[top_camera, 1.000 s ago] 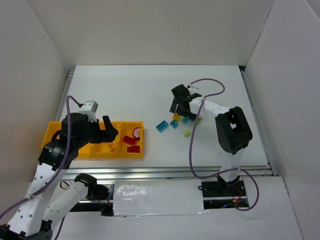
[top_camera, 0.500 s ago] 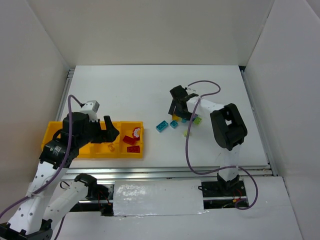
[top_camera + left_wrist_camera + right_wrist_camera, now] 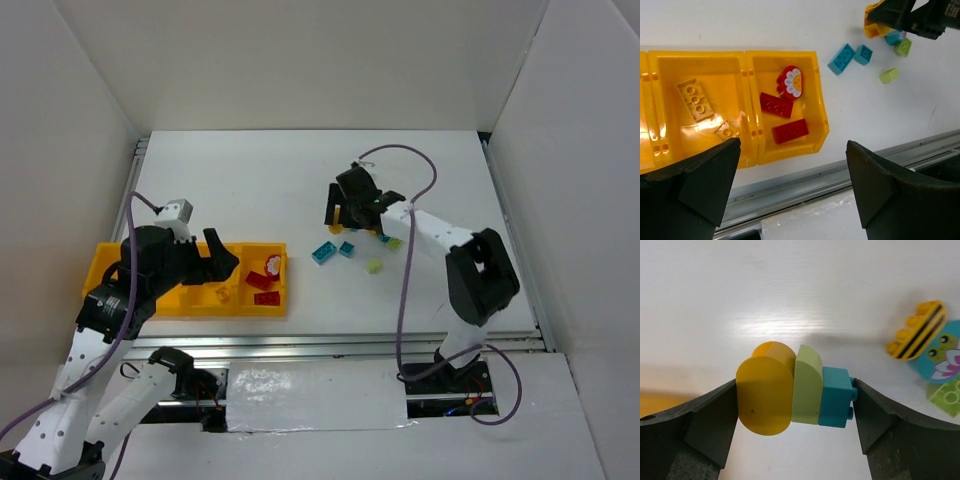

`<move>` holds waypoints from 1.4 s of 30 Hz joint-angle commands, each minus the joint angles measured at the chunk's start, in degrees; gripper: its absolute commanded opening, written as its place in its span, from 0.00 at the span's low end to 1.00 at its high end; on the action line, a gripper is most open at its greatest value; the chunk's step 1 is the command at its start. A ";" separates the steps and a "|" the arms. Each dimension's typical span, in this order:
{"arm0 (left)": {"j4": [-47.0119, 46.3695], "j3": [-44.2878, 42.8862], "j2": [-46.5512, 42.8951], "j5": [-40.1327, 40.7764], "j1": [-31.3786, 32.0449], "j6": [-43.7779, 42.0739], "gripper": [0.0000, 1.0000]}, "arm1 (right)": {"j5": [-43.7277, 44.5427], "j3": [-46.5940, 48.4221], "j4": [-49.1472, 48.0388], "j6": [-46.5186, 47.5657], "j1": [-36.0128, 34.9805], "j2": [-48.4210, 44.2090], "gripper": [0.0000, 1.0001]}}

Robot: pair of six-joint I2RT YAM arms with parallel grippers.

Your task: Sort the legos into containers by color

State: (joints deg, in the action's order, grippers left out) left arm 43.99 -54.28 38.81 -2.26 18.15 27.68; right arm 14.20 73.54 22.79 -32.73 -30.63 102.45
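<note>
My right gripper is shut on a joined stack of a yellow, a light green and a teal lego, held above the white table. In the top view it hangs behind two loose teal legos. The yellow tray lies at the left. Its rightmost compartment holds red legos, and the one beside it holds yellow legos. My left gripper is open and empty above the tray's near edge, seen in the top view over the tray.
Loose on the table are two teal legos, a light green one, a yellow-black striped one, a teal frog-printed one and a green plate. A metal rail runs along the near edge.
My right gripper has moved up and left with the stack, away from the loose legos. My left arm has hardly moved.
</note>
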 commanded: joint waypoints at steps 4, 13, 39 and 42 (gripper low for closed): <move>-10.05 1.63 -1.54 -3.19 0.13 15.36 0.99 | -5.48 -9.87 -9.77 15.58 -13.37 -19.81 0.25; -29.54 8.48 2.58 -29.16 0.04 31.54 0.98 | -21.40 -25.55 -22.08 26.22 -24.11 -44.00 0.21; -47.41 17.45 8.21 -39.66 6.28 34.28 0.69 | -8.84 -11.23 -15.67 26.93 -32.56 -34.61 0.28; -47.94 16.93 8.48 -40.19 6.37 32.88 0.52 | -10.41 -10.08 -15.23 26.14 -32.91 -33.55 0.31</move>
State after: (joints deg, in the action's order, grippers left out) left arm -0.99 -36.73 47.07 -40.84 24.01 62.98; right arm 3.70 59.42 9.96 -5.37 -62.89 68.23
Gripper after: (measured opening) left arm 0.560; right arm 0.902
